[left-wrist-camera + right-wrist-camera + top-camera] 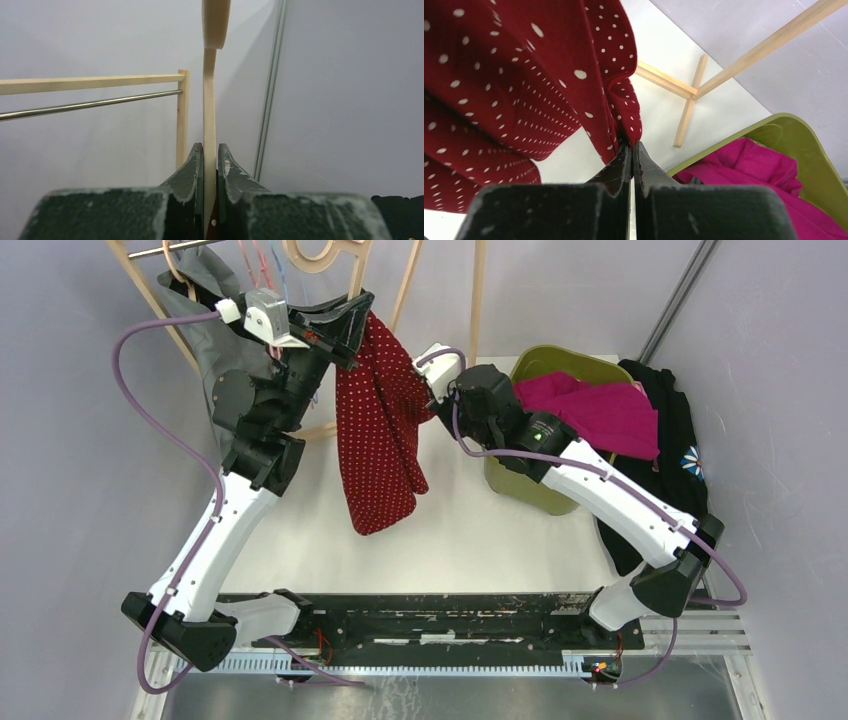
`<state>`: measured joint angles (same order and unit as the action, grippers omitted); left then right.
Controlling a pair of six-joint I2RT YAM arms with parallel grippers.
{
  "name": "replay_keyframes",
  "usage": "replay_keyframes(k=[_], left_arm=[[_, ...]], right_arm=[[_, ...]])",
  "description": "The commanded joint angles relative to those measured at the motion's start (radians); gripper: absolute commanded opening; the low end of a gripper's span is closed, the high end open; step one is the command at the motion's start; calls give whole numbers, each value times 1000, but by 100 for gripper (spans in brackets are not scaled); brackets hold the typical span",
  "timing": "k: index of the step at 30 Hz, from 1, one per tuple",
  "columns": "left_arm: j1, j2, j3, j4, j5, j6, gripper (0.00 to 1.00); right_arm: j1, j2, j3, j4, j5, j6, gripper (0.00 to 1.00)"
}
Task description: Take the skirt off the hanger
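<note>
The skirt (378, 430) is dark red with white dots and hangs from the wooden hanger (322, 262) near the top of the rack. My left gripper (360, 315) is shut on the hanger's flat wooden arm (209, 115). A sliver of red skirt (213, 220) sits between the fingers, next to the wood. My right gripper (428, 405) is at the skirt's right edge, about mid-height. In the right wrist view its jaws (632, 145) are shut on a fold of the skirt's edge (624, 107).
A green basket (530, 490) holding a magenta garment (600, 410) stands right of the skirt, with a black garment (675, 440) draped beside it. A grey garment (205, 330) hangs at the left of the wooden rack (478, 300). Rack feet (686, 107) rest on the white table.
</note>
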<state>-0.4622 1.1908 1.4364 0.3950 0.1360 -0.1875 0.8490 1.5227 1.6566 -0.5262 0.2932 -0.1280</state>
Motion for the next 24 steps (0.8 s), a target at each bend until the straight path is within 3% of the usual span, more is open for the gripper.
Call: replay_keyframes(k=[1,11,21,24], left_arm=[[10,-41,70,110,10,-54,3],[10,-121,97,-276,12,68,3],[10,-152,87,-335,16,38,3],[11,-145,84,-337,29,12,3]], right_arm=[[-17,14,43,-94,72,-52,1],[-55,18,143,-49,256,-206,1],[-156,73,273,-27,211,-139,8],[-193,108,329,-27,213,-135,20]])
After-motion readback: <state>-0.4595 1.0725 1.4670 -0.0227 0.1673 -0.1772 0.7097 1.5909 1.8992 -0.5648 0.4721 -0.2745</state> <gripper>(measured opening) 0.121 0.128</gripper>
